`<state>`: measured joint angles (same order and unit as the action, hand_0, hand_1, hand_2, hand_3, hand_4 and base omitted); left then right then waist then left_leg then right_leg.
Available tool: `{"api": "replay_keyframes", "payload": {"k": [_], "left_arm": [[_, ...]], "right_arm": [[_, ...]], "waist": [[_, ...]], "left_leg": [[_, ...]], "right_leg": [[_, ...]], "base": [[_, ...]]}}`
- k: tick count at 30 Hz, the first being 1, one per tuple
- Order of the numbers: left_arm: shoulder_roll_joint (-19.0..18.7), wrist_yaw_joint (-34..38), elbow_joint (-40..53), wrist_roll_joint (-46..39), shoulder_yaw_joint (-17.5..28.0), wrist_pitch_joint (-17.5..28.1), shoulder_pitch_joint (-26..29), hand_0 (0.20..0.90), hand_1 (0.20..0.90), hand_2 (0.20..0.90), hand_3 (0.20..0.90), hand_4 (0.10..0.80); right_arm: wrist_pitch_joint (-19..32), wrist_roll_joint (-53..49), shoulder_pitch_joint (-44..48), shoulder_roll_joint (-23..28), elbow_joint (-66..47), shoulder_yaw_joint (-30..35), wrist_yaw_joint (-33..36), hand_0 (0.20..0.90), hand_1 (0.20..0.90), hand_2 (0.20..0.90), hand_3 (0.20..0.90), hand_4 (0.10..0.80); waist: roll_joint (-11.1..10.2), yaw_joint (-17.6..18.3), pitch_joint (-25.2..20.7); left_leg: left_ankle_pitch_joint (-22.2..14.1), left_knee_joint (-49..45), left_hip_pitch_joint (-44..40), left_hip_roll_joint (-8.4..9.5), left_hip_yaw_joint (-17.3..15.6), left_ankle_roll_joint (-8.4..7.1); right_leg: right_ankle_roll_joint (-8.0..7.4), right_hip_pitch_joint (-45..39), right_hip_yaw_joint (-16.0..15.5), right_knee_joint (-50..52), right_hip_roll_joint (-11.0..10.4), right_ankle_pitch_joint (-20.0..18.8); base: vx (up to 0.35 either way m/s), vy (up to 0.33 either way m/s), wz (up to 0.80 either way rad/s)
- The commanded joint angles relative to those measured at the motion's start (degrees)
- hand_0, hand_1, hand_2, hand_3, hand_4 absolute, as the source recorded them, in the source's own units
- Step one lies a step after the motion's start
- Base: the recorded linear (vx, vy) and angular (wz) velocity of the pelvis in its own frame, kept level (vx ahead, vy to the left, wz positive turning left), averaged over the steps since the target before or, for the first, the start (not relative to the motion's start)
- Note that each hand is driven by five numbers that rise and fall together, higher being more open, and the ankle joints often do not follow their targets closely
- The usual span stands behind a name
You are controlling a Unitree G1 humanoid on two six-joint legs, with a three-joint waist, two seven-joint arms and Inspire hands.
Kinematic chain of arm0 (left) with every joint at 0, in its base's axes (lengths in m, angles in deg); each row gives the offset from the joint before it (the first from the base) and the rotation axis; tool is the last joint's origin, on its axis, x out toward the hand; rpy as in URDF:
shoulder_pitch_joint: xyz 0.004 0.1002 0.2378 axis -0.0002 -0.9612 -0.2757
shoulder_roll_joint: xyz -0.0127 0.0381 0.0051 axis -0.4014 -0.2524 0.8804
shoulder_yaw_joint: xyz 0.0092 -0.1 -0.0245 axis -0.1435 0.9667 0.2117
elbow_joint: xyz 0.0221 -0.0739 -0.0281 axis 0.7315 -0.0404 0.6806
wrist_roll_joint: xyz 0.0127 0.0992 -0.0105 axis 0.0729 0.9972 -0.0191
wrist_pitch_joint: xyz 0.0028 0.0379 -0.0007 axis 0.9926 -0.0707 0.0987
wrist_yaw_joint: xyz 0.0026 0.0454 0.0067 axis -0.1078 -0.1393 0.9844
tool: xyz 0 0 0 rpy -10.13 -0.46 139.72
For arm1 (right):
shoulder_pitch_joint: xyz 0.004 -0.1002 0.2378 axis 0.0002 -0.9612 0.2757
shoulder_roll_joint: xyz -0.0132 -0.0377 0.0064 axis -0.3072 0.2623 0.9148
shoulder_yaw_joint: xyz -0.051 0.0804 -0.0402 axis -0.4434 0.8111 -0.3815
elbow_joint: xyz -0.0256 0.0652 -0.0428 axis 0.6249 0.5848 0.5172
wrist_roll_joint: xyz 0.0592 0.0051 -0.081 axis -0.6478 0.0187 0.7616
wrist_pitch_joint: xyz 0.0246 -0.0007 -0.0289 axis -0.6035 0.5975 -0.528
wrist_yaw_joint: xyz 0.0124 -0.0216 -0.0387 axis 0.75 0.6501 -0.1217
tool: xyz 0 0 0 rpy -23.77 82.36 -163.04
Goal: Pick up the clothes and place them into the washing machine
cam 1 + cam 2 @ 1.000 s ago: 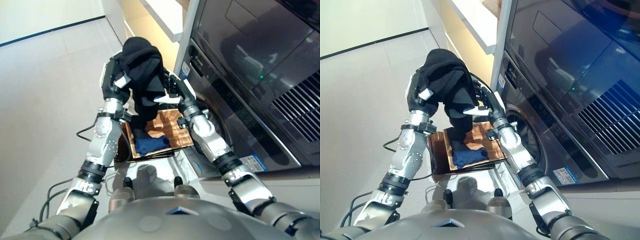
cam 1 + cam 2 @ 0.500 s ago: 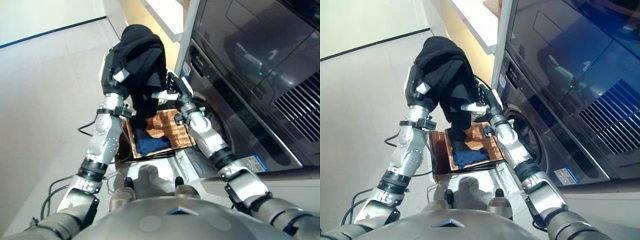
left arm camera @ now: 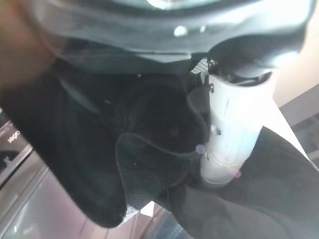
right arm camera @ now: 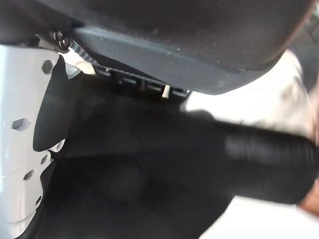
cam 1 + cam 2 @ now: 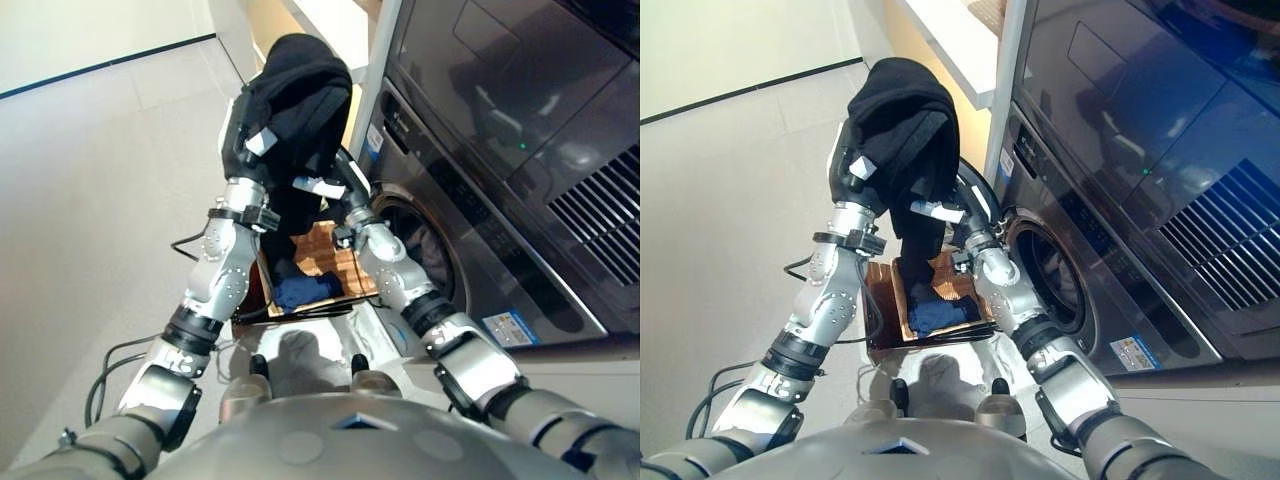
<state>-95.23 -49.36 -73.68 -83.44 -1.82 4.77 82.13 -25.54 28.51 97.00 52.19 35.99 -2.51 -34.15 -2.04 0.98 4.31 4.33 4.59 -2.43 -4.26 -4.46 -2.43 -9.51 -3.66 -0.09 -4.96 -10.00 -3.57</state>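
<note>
The left hand has lifted the black garment higher, toward the washer, above the basket; left hand grips it, right hand is against it, grip or not unclear

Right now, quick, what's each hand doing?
Left hand: shut on the black garment, held high over the basket.
Right hand: against the hanging part of the same garment; whether it grips cannot be told.

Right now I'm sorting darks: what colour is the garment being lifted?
Black; the garment shows best in the right eye view.
</note>
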Motion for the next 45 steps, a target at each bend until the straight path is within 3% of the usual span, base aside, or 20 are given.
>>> {"api": "replay_keyframes", "payload": {"k": [1,12,18,45], "left_arm": [[3.0,-4.7,8.2,-1.6,-1.9,9.1,12.9,0.2,0.2,0.2,0.2,0.3],[3.4,-5.1,6.8,-2.1,-1.0,9.6,13.1,0.2,0.2,0.2,0.2,0.3],[2.7,-5.1,5.1,-0.7,1.2,9.5,10.0,0.2,0.2,0.2,0.2,0.3],[-3.2,-10.2,1.5,2.8,0.5,3.6,-2.2,0.2,0.2,0.2,0.2,0.3]], "right_arm": [[5.8,-6.6,9.8,-4.6,2.3,1.7,-4.4,0.9,0.9,0.9,0.9,0.8],[8.1,-20.2,8.4,-6.1,-3.1,3.6,-10.5,0.9,0.9,0.9,0.9,0.8],[10.0,-23.6,5.3,-4.6,-12.9,4.3,-13.3,0.9,0.9,0.9,0.9,0.8],[12.1,-23.3,4.2,-2.9,-21.2,7.1,-13.1,0.9,0.9,0.9,0.9,0.8]], "waist": [[0.9,-2.7,-4.0],[1.0,-2.6,-4.0],[1.1,-2.0,-4.0],[1.2,-2.8,-4.0]], "left_leg": [[-5.7,0.4,-2.4,0.35,2.7,-1.6],[-5.7,0.4,-2.4,0.42,2.3,-1.57],[-5.8,0.4,-2.4,0.39,2.1,-1.57],[-5.5,0.4,-2.3,0.26,2.3,-1.46]], "right_leg": [[-0.37,1.4,-3.1,1.5,-0.9,-0.3],[-0.33,1.7,-3.0,1.7,-0.8,-0.2],[-0.31,1.9,-2.9,1.8,-0.7,-0.1],[-0.11,1.9,-2.9,1.9,-0.5,-0.1]], "base": [[0.0,0.0,0.0],[0.0,0.0,0.0],[0.0,0.0,0.0],[0.0,0.0,0.0]]}}
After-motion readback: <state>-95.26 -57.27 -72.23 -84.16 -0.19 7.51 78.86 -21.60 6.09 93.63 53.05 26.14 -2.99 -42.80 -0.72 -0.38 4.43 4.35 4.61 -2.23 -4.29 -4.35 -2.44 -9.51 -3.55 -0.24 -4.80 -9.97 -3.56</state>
